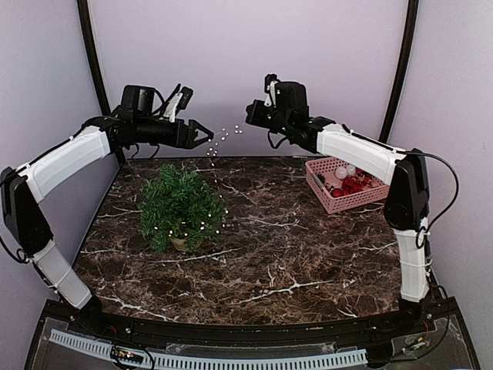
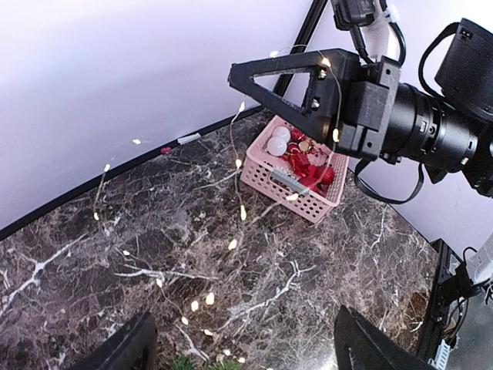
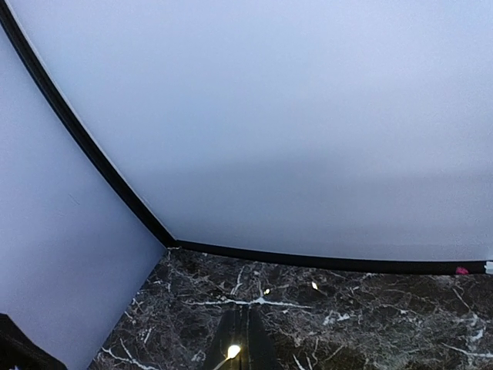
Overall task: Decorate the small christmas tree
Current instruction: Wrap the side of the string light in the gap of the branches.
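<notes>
1. Two arms are up above and behind the small christmas tree [image 1: 181, 202], and the step in hand looks like draping the light string [image 1: 222, 137] over it. The lower part of the string already sits in the branches, and the rest rises from the tree to the arms.
2. Right end effector [image 2: 240, 75] is clenched on the upper end of the string, up and to the right of the tree. You can see the wire running over its fingers from the left wrist view.
3. Left end effector [image 1: 204, 137] is released, its fingers wide apart and nothing between them. It hangs right above the tree, close to the string.
4. My guess at the next move: bring the loose upper end down and around the tree so it lands on the needles and doesn't slide onto the bench [image 1: 308, 262]. The thin wire could snag on a finger.
5. Red ornaments [image 1: 353, 185] wait in a pink basket [image 1: 339, 202], well off to the tree's right.
6. Surface is dark brown marble-look with white veins. Behind the tree there's a plain pale wall [image 1: 231, 62] and black frame posts [image 1: 91, 54].
</notes>
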`<state>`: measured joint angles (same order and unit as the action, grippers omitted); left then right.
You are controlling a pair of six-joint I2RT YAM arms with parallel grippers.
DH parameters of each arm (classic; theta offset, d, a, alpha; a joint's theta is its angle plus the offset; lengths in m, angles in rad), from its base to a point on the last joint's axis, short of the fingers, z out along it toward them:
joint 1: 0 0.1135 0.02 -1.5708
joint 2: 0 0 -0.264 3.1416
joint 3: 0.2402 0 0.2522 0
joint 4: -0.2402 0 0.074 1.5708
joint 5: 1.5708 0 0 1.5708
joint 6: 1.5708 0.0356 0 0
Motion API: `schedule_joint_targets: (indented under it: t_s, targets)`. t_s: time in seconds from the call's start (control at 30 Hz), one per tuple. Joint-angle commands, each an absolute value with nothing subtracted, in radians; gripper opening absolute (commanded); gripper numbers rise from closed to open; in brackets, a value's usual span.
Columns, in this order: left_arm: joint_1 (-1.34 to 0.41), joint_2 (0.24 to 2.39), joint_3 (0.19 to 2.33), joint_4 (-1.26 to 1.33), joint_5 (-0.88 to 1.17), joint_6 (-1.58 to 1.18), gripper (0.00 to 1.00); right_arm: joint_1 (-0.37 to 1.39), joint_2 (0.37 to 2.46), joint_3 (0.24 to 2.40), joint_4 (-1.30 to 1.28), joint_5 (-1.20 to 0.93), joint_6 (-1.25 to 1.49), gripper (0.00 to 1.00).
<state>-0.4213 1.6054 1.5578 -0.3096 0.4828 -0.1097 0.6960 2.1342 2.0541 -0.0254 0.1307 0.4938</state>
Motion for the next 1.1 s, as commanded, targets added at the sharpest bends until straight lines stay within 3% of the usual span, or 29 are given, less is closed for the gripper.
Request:
schedule_joint_targets:
  t_s: [0.0, 0.23, 0.43, 0.5, 0.6, 0.73, 0.9, 1.07]
  targets:
    - [-0.386, 1.664, 1.637, -0.250, 0.574, -0.062, 0.82, 0.704, 2.161, 2.099, 0.089, 0.013, 0.483, 0.00]
    - [-0.373, 1.738, 1.657, -0.182, 0.647, -0.109, 0.65, 0.706, 2.179, 2.126, 0.087, -0.060, 0.449, 0.00]
    - [-0.374, 1.767, 1.659, -0.168, 0.699, -0.128, 0.59, 0.706, 2.196, 2.148, 0.080, -0.088, 0.435, 0.00]
    - [-0.374, 1.773, 1.661, -0.162, 0.721, -0.134, 0.47, 0.706, 2.199, 2.149, 0.080, -0.091, 0.433, 0.00]
    - [-0.374, 1.781, 1.672, -0.168, 0.688, -0.131, 0.18, 0.706, 2.198, 2.143, 0.078, -0.097, 0.428, 0.00]
    - [-0.367, 1.786, 1.713, -0.185, 0.540, -0.108, 0.00, 0.708, 2.167, 2.091, 0.091, -0.089, 0.423, 0.00]
    - [-0.329, 1.819, 1.791, -0.193, 0.423, -0.081, 0.00, 0.708, 2.113, 1.996, 0.112, -0.066, 0.419, 0.00]
    - [-0.262, 1.877, 1.878, -0.225, 0.430, -0.076, 0.00, 0.712, 2.086, 1.950, 0.114, -0.068, 0.417, 0.11]
